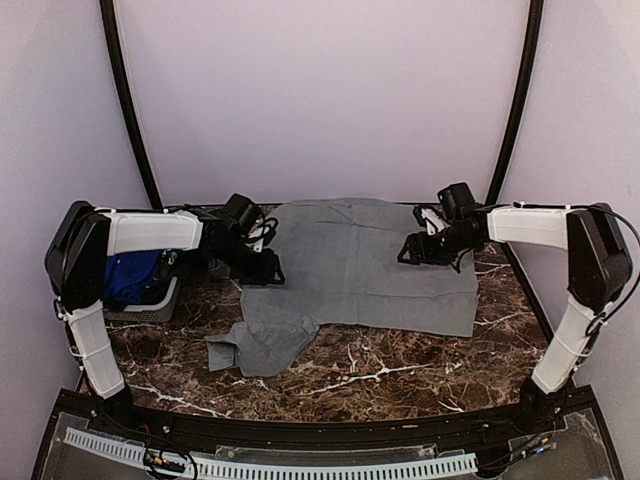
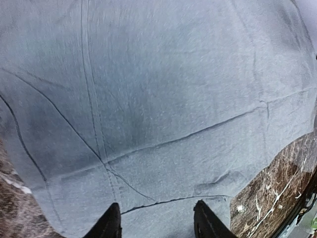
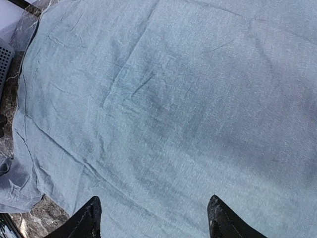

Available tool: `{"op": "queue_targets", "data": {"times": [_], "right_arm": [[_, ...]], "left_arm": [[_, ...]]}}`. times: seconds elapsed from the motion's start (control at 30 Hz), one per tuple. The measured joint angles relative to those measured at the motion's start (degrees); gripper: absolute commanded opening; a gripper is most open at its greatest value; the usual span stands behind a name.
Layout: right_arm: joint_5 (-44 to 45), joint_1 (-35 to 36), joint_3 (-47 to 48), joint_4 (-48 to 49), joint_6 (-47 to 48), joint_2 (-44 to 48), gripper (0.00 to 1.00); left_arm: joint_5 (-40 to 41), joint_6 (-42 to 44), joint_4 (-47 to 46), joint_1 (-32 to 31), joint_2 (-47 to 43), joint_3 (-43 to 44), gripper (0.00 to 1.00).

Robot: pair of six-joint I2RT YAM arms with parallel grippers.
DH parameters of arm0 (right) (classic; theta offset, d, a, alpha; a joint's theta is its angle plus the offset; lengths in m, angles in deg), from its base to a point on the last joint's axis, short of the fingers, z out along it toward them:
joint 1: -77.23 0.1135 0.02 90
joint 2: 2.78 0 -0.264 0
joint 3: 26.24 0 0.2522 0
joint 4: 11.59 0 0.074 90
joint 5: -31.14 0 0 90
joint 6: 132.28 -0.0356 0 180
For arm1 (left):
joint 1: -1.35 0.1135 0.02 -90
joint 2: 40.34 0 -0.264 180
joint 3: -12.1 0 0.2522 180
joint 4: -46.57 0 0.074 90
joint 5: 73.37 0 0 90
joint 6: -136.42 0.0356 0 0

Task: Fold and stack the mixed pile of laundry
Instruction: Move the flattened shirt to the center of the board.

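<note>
The grey shirt (image 1: 370, 265) lies spread flat mid-table, not yet folded. The left gripper (image 2: 156, 218) and right gripper (image 3: 153, 213) hover open over its left and right sides, holding nothing. A blue T-shirt (image 1: 130, 275) sits in the basket (image 1: 160, 310) at far left, unfolded.

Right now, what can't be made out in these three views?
- Top view: blue garment in the basket, mostly hidden by the left arm.
- Top view: left edge of the grey shirt, covered by the left gripper.
- Wrist views: fingers cut off at the bottom edge; whether the right gripper touches cloth is unclear.
</note>
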Motion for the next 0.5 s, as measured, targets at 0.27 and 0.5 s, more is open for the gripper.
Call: {"op": "queue_targets", "data": {"times": [0.27, 0.5], "right_arm": [[-0.6, 1.9, 1.9, -0.4, 2.4, -10.4, 0.65], [-1.1, 5.3, -4.7, 0.2, 1.9, -6.6, 0.64]], "left_arm": [[0.9, -1.2, -1.4, -3.7, 5.0, -4.8, 0.30], [2.2, -4.8, -3.0, -9.6, -0.7, -12.9, 0.26]]}}
